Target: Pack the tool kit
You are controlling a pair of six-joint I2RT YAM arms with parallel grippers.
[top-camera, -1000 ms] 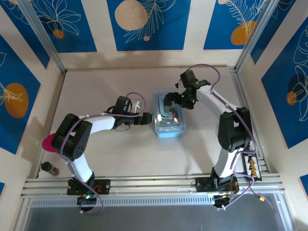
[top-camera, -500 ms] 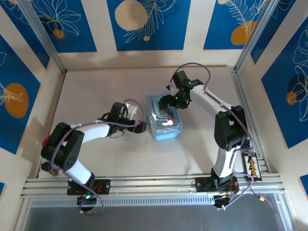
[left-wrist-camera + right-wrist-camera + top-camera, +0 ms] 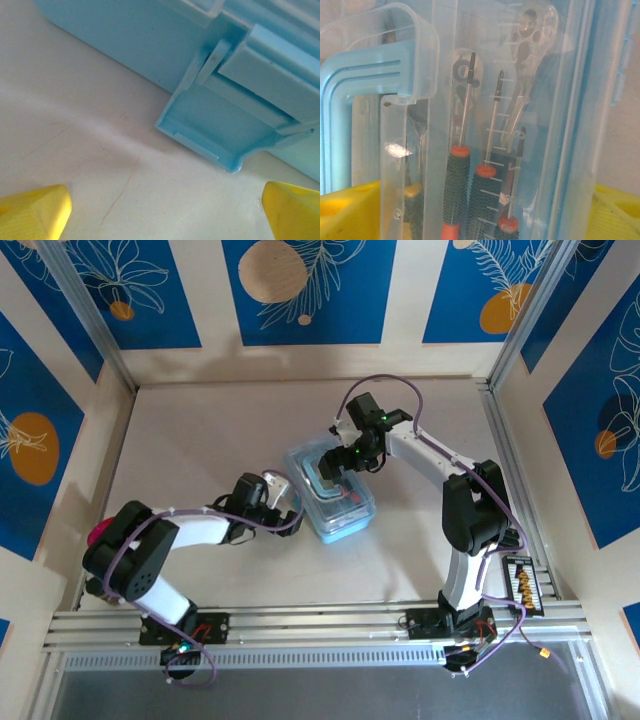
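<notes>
Okay, tools look packed: red/black screwdrivers [image 3: 457, 185] lie inside the case [image 3: 335, 508], under the clear lid [image 3: 560, 100], which appears down. I can't make out the pliers.

What's left, I'd say, is the latch [image 3: 210, 125] on the case side facing the left arm. It hangs open, flap pointing down toward the table [image 3: 75, 125].

Your left gripper [image 3: 165, 215] sits low, just beside that side and facing the latch, jaws fully wide with nothing in them. Your right gripper [image 3: 482, 215] is over the case's far end by the handle [image 3: 360, 75], fingers set wide, one by the handle and one at the lid's edge. I can't tell if they clamp it.

Suggest:
- Bear down with the right so the case can't slide or twist.
- Bring one left finger under the flap, swing it up to the lid edge, and push until it seats.
- Push square to the case wall; a skewed push just shoves the case.
</notes>
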